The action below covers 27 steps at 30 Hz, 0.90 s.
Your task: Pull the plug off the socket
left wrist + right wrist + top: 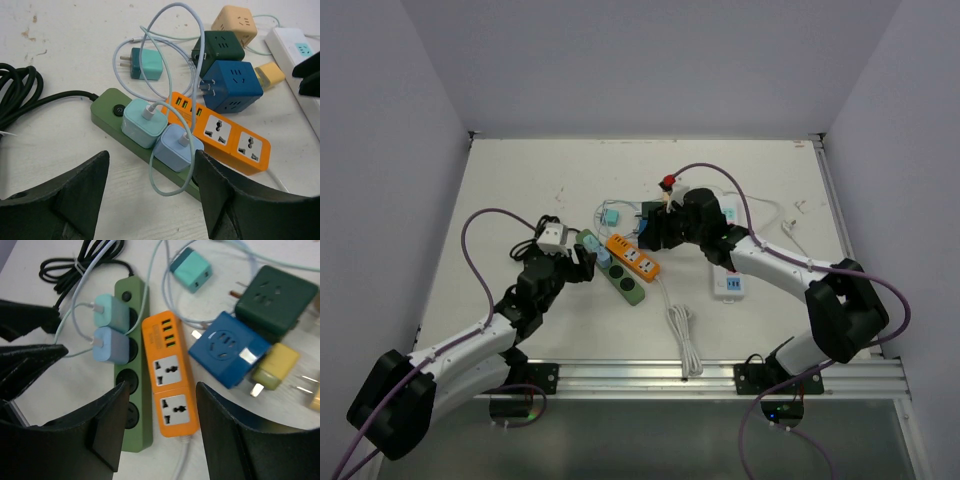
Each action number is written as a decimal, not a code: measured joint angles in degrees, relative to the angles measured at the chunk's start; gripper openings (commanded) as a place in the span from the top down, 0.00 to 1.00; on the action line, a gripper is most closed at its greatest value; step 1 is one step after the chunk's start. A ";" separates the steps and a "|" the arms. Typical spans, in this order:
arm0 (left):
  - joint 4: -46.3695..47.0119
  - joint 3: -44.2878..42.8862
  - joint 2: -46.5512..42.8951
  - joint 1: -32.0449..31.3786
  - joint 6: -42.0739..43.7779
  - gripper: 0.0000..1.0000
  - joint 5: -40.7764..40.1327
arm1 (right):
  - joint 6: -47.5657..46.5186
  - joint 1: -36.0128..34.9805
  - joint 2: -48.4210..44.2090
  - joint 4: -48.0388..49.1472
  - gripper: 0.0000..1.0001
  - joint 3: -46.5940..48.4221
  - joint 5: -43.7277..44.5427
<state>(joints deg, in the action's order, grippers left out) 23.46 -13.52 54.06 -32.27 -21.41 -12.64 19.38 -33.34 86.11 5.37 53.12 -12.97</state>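
A green power strip (107, 107) lies on the table; it also shows in the right wrist view (131, 370) and the top view (623, 282). Two charger plugs sit in its sockets: a teal one (142, 122) and a light blue one (175, 146), each with a pale cable. In the right wrist view the teal plug (111, 311) and blue plug (110, 344) sit side by side. My left gripper (150, 200) is open, just short of the blue plug. My right gripper (161, 427) is open above the blue cube adapter.
An orange power strip (225, 135) lies beside the green one. A blue cube adapter (232, 85), a dark green cube (218, 46), a tan cube (235, 22), a loose teal charger (145, 64), a yellow plug (275, 365) and a white strip (728, 285) crowd the far side. A black cord (20, 95) coils at left.
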 measured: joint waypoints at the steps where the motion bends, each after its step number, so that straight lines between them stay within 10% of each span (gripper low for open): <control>1: 0.00 0.50 -1.27 0.00 -0.02 0.23 -0.50 | -0.74 -1.86 0.55 0.15 0.41 0.04 0.02; 27: -4.79 2.16 -7.65 0.00 -3.50 0.10 -16.50 | -8.79 -19.30 22.67 -1.33 0.47 17.03 13.57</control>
<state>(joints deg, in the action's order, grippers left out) 18.68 -11.35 46.41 -32.27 -24.91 -29.15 10.59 -52.64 108.77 4.03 70.15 0.60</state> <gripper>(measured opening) 0.893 0.582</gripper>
